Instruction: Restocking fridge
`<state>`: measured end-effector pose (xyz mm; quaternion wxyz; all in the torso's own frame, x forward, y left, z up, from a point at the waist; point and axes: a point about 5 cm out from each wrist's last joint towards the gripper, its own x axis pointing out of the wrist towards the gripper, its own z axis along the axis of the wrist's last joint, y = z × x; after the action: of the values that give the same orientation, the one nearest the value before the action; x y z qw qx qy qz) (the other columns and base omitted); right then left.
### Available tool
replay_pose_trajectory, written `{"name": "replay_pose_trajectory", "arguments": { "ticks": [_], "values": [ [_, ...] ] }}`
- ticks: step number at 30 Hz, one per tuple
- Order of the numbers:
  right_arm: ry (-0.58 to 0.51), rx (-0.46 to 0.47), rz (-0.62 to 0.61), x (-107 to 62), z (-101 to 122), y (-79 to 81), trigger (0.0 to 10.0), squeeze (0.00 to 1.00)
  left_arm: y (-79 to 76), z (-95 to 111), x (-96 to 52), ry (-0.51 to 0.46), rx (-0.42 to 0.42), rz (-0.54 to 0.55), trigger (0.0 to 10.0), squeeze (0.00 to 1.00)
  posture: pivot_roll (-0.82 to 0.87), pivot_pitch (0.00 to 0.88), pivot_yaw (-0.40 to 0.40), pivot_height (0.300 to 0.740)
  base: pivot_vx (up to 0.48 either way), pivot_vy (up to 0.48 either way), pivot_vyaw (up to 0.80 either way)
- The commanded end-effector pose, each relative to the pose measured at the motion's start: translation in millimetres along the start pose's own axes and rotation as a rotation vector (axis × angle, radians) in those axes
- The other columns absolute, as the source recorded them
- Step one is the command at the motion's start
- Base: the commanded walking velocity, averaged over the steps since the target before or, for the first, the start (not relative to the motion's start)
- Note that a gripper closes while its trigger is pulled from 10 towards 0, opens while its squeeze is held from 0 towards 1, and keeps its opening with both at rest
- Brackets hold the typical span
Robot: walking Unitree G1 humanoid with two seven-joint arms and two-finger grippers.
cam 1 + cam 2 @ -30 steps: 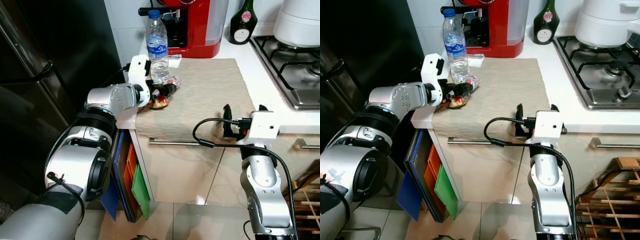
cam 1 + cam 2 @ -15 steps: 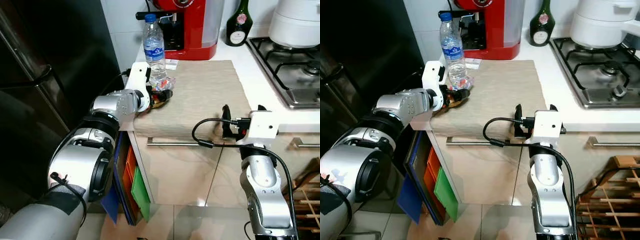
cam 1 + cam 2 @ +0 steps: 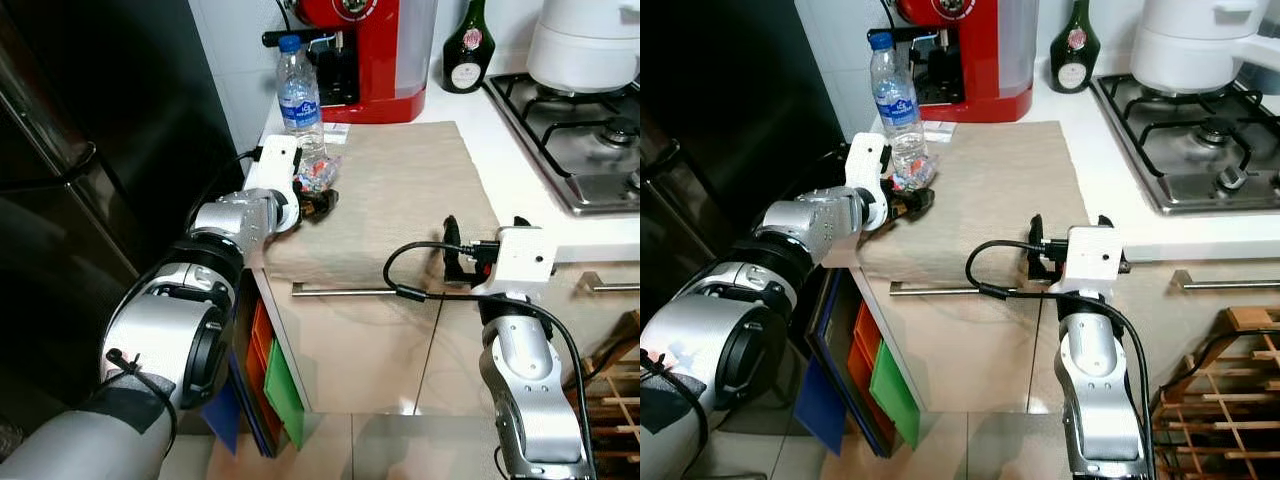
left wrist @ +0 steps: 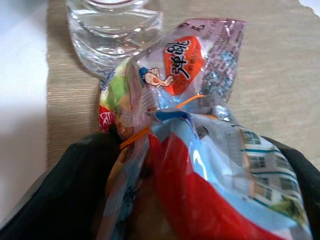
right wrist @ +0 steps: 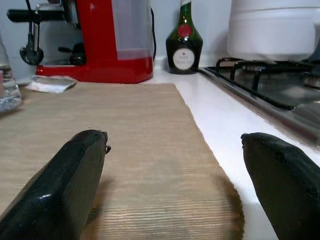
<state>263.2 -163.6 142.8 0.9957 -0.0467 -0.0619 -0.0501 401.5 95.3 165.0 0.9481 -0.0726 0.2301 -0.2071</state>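
Left wrist view: left hand (image 4: 165,220) is open around the snack bag (image 4: 200,150) beside the water bottle (image 4: 112,30); close, then lift straight up, clearing the bottle, right hand (image 5: 172,165) wide

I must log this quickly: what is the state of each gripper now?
Left gripper: open around the snack packet, beside the water bottle.
Right gripper: open, empty, over the beige mat.

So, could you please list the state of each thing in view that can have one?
left gripper: open around the snack bag
snack bag: between the open fingers, beside the bottle
water bottle: upright, capped
right gripper: open, low over the mat's near edge
mat: lying flat on the counter
green bottle: upright
fridge: door closed
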Motion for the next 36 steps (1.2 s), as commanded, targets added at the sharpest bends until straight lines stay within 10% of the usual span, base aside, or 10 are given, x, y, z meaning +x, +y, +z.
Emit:
{"name": "replay_pose_trajectory", "arguments": {
  "ticks": [1, 3, 4, 21, 36],
  "values": [
    [-0.023, 0.003, 0.011, 0.3, 7.2, 3.9, 10.0, 0.00, 4.7, -48.4, 3.0, 0.170, -0.084, 0.024, 10.0, 0.00, -0.17, 0.033, 0.170, 0.740, 0.000, 0.000, 0.00],
    [-0.022, 0.001, 0.014, 0.6, 7.1, 3.9, 10.0, 0.00, 5.0, -52.2, 3.3, 0.174, -0.092, 0.032, 10.0, 0.00, -0.17, 0.033, 0.170, 0.740, 0.000, 0.000, 0.00],
    [-0.021, -0.001, 0.015, 1.1, 7.2, 3.5, 10.0, 0.00, 5.4, -56.8, 3.5, 0.176, -0.107, 0.036, 0.0, 0.00, -0.18, 0.034, 0.170, 0.740, 0.000, 0.000, 0.00],
    [0.001, 0.004, 0.010, 1.2, 3.6, 4.3, 10.0, 0.00, 5.8, -80.7, 4.7, 0.182, -0.069, 0.047, 0.0, 0.00, -0.18, 0.038, 0.176, 0.740, 0.000, 0.000, 0.00],
    [0.021, -0.007, 0.030, 13.3, -5.2, -0.9, 10.0, 0.00, -33.2, 15.8, -16.0, -0.194, 0.034, -0.260, 0.0, 0.00, -0.15, 0.000, 0.130, 0.740, 0.000, 0.000, 0.00]
  ]
}}
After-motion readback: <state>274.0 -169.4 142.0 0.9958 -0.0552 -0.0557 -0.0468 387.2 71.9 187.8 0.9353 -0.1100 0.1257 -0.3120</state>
